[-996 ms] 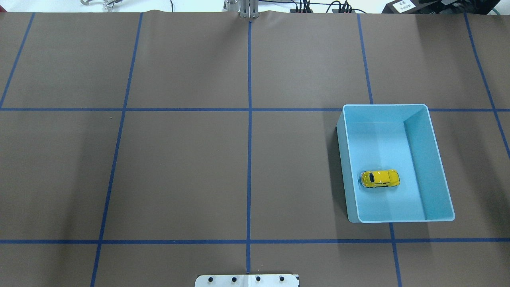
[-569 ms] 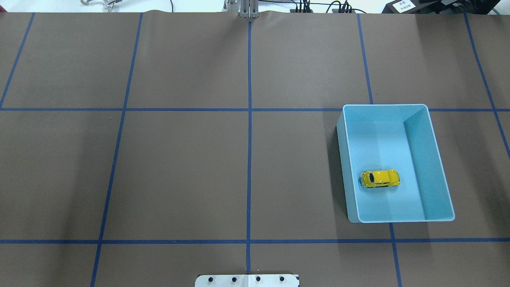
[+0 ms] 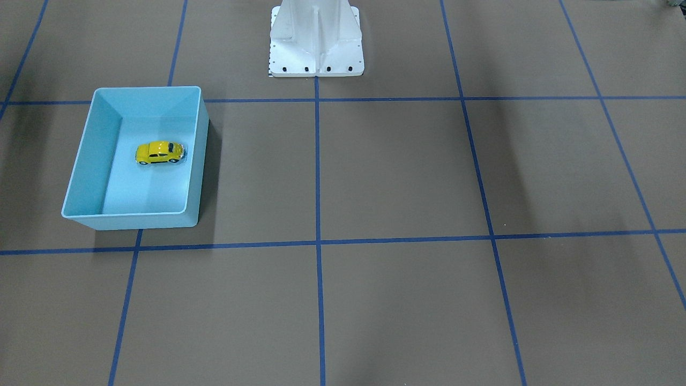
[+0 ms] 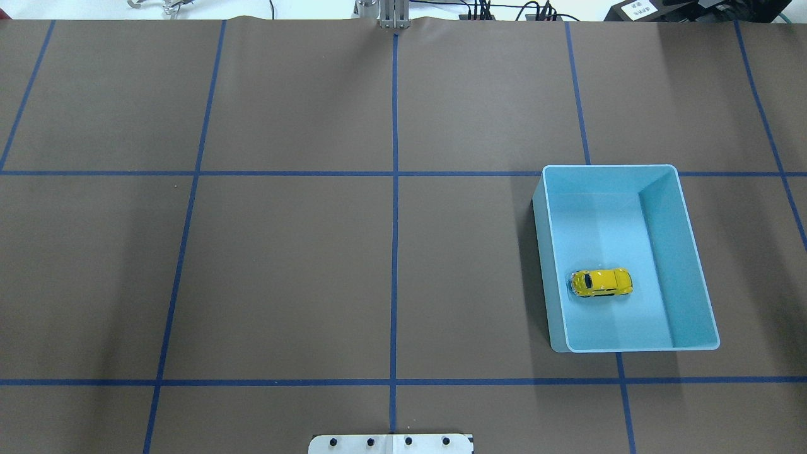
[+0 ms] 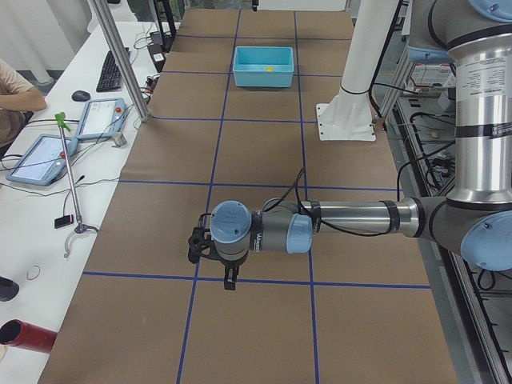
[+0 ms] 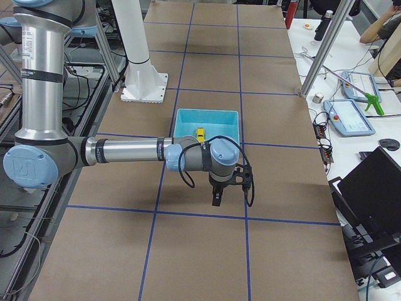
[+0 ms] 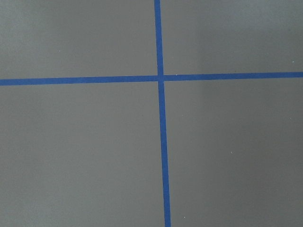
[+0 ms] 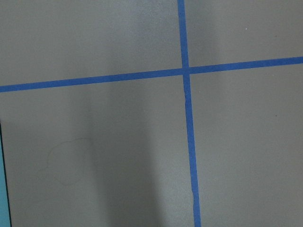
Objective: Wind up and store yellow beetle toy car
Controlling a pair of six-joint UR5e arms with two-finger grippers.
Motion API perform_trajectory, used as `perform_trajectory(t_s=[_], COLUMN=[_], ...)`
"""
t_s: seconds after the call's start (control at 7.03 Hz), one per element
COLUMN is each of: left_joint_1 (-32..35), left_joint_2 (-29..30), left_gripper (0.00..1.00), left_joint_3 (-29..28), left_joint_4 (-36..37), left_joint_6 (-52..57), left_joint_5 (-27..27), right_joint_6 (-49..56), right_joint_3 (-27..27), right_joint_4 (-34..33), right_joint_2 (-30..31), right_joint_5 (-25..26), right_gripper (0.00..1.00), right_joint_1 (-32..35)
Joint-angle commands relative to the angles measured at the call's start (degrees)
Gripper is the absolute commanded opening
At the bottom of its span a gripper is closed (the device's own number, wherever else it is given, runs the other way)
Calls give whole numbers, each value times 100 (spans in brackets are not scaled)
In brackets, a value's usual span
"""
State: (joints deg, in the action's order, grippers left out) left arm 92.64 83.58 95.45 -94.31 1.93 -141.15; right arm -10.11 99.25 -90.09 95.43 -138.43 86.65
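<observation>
Seeing nothing changing since a second ago: finding the car (image 4: 601,282) sitting on its wheels inside the bin (image 4: 678,265), close to its wall toward the table's middle. Holding the left gripper (image 5: 229,282) and right gripper (image 6: 216,200) over the mat, well apart from the bin; not managing to tell if open or closed. Probably finishing, judging the storing as done.

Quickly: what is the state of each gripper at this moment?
Left gripper: cannot be told, only a side view shows it.
Right gripper: cannot be told, same reason.

Blue bin (image 4: 674,252) on brown table (image 4: 284,265)
</observation>
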Motion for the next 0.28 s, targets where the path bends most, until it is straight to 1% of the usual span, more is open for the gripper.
perform_trajectory(t_s=[0.0,0.14], left_joint_1=[0,0], left_joint_2=[0,0], left_gripper=[100,100], left_joint_3=[0,0], left_joint_4=[0,0], left_joint_6=[0,0], left_joint_5=[0,0], right_joint_6=[0,0], right_joint_3=[7,7], right_joint_4=[0,0], right_joint_2=[2,2], right_joint_5=[-9,-9], right_gripper=[100,100], right_joint_1=[1,1])
